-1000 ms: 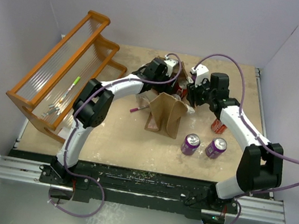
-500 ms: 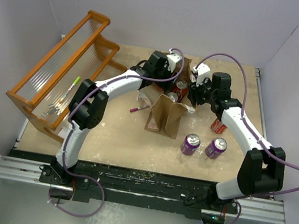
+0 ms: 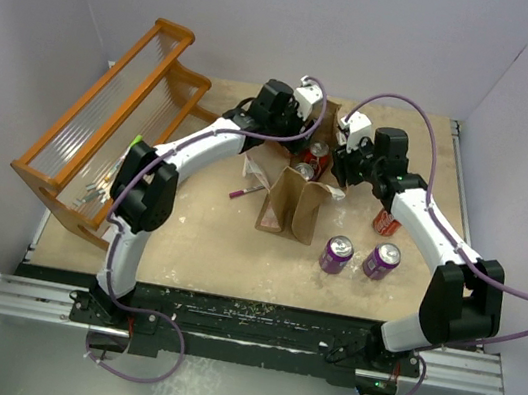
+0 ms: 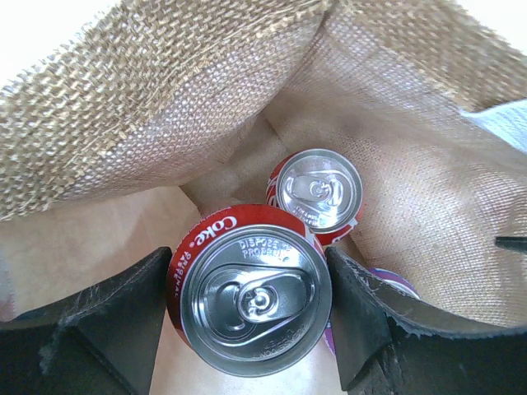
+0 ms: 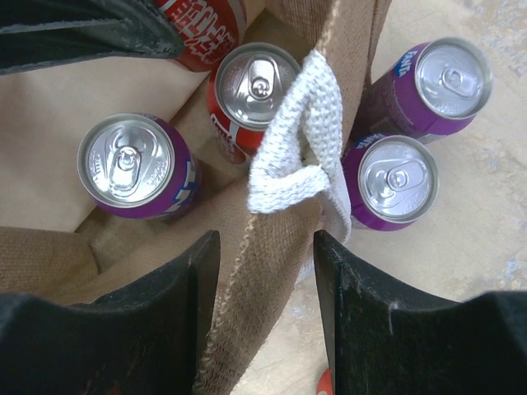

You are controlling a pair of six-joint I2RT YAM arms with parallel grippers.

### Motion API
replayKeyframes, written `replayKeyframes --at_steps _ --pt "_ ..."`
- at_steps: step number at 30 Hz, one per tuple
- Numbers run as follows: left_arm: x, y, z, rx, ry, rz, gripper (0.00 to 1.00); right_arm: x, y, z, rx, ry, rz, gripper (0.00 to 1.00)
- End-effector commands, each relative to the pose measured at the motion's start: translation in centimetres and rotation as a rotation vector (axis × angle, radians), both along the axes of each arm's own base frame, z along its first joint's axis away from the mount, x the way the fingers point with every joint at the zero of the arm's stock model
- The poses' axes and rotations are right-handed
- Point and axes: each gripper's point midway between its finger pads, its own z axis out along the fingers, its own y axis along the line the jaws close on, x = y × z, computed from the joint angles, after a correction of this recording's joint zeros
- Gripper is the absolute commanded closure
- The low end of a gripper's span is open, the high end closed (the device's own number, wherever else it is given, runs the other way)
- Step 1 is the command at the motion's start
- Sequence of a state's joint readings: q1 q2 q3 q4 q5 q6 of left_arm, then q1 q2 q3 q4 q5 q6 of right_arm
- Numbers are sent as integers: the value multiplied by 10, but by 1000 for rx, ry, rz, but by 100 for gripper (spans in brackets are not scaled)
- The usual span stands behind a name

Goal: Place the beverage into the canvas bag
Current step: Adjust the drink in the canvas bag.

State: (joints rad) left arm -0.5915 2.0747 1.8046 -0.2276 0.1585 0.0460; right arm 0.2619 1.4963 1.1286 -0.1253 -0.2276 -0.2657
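1. Two purple cans [image 3: 337, 253] stand side by side on the table [image 3: 187, 235], between the canvas bag [image 3: 292, 212] and the near edge, toward the right. The widest open stretch of tabletop runs along the near edge and into the near-left corner.
2. The canvas bag stands mouth up in the far half of the table, about midway between the left and right edges. An orange slatted rack [image 3: 103, 130] leans along the left edge, well apart from it. A lone red can [image 3: 386, 223] stands toward the right edge, just beside the right arm.
3. The left gripper [image 4: 249, 271] hangs over the bag's mouth. One finger presses each side of an upright Coke can [image 4: 255, 300] – a firm clamp, with the bag's woven walls all around it.
4. The right gripper [image 5: 265, 239] straddles the bag's rim where a white handle [image 5: 296, 132] bunches. Fabric fills the gap between the jaws, so they seem clamped on wall and handle, though the angle makes the pressure hard to judge.
5. The wrist views look inside the bag: a second red can [image 5: 255, 90] and an inner purple can [image 5: 132, 164] stand on its floor. The top view catches only two can tops in the mouth.
6. The tabletop is scuffed tan board, and pale walls enclose the left, far and right edges. A pink pen [image 3: 242, 192] lies just left of the bag.
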Motion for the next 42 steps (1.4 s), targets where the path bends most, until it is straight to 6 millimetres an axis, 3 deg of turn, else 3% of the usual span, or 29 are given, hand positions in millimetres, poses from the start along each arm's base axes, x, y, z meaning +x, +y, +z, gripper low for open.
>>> replayKeyframes --at_steps 1,10,14,20,30,35,42 --pt "2 -1 119 -135 -245 -38 100 9 7 37 31 -76 16 49" --pt "6 4 121 -169 -232 -48 100 17 9 42 46 -84 5 49" --pt "10 6 109 -215 -182 -83 100 20 10 47 51 -94 4 48" --pt "1 -8 94 -262 -127 -223 100 23 17 52 82 -82 12 43" --pt "12 -18 53 -137 -101 -292 100 40 23 66 124 -92 1 41" --pt "17 -17 50 -109 -108 -287 100 47 22 66 125 -89 -13 42" --pt "4 -25 34 -107 -78 -386 100 53 17 62 122 -81 -26 45"
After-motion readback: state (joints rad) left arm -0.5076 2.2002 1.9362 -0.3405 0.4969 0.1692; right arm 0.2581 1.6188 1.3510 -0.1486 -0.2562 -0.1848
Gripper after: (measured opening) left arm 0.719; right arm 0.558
